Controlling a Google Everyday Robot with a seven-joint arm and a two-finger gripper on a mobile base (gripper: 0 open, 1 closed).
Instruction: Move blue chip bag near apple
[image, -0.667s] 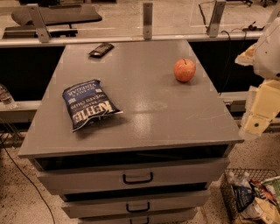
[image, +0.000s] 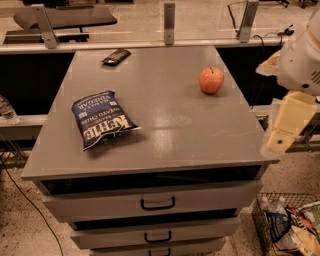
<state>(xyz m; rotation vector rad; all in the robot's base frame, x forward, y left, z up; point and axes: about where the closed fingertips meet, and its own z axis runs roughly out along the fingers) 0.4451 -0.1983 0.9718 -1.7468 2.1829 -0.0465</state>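
Note:
The blue chip bag (image: 102, 120), dark navy with white block lettering, lies flat on the left front part of the grey cabinet top (image: 165, 110). The apple (image: 211, 80), red-orange with a short stem, stands at the right rear part of the top. The bag and the apple are far apart. My gripper (image: 286, 125) shows as cream-coloured parts under a white arm at the right edge of the view. It hangs beside the cabinet's right front corner, holding nothing and well away from the bag.
A small flat black object (image: 116, 56) lies at the back left of the top. Drawers with dark handles (image: 157, 204) sit below. A wire basket of crumpled wrappers (image: 292, 222) stands on the floor at the right. A metal rail (image: 150, 44) runs behind.
The arm has shifted slightly to the left by the cabinet's right edge. The bag and the apple have not moved.

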